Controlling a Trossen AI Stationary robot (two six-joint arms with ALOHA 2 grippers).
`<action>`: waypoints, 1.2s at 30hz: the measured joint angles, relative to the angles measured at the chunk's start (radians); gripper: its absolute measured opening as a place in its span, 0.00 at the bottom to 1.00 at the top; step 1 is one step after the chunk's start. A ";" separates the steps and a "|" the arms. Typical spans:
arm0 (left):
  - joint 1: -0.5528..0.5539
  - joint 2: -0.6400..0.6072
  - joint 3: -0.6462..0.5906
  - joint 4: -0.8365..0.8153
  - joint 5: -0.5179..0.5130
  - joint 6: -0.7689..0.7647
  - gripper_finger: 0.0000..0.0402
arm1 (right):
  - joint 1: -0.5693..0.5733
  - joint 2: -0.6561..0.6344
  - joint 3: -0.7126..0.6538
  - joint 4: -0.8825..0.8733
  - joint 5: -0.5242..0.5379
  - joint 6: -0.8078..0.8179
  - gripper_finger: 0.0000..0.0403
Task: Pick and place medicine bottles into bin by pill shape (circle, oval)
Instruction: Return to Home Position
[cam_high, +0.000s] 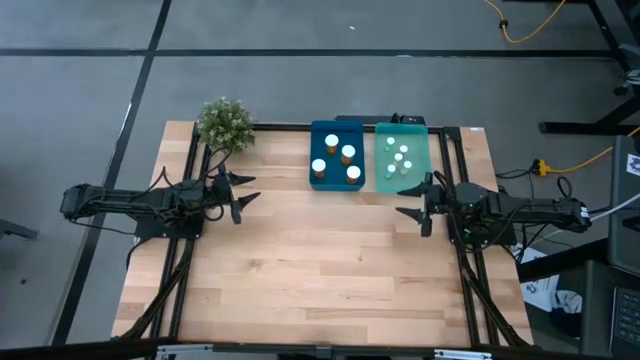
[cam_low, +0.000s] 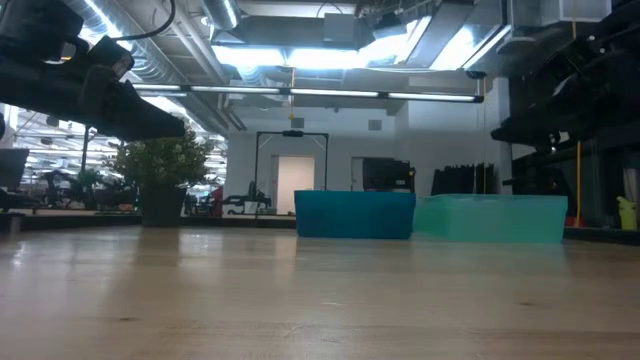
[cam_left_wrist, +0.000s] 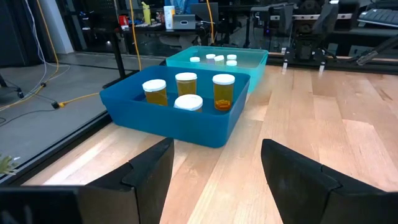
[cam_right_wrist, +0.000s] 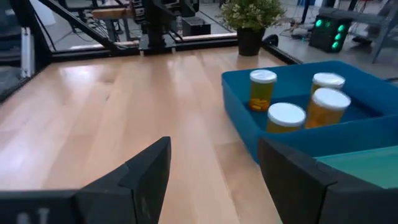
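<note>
Several amber medicine bottles (cam_high: 340, 157) with white caps stand upright in the dark blue bin (cam_high: 337, 185) at the table's far middle. Several small pale bottles (cam_high: 400, 160) stand in the teal bin (cam_high: 403, 185) right of it. My left gripper (cam_high: 243, 193) hovers open at the table's left side, above the wood, nothing between its fingers. My right gripper (cam_high: 412, 212) hovers open at the table's right side, just near of the teal bin, also holding nothing. In the left wrist view the amber bottles (cam_left_wrist: 186, 93) show beyond the open fingers (cam_left_wrist: 214, 180).
A small green potted plant (cam_high: 224, 124) stands at the table's far left corner. The black frame rails (cam_high: 190, 250) run along both table sides under the arms. Bare wood (cam_high: 320, 270) spans the middle and near part of the table.
</note>
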 joint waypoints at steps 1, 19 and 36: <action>0.000 0.000 0.000 0.000 0.000 0.000 0.58 | 0.000 0.000 0.000 -0.001 -0.007 0.012 0.60; 0.000 0.000 0.000 0.000 0.000 0.000 0.58 | 0.000 0.001 0.000 -0.001 0.102 0.007 0.60; 0.000 0.000 0.000 0.000 0.000 0.000 0.58 | 0.000 0.002 0.000 0.000 0.102 0.037 0.60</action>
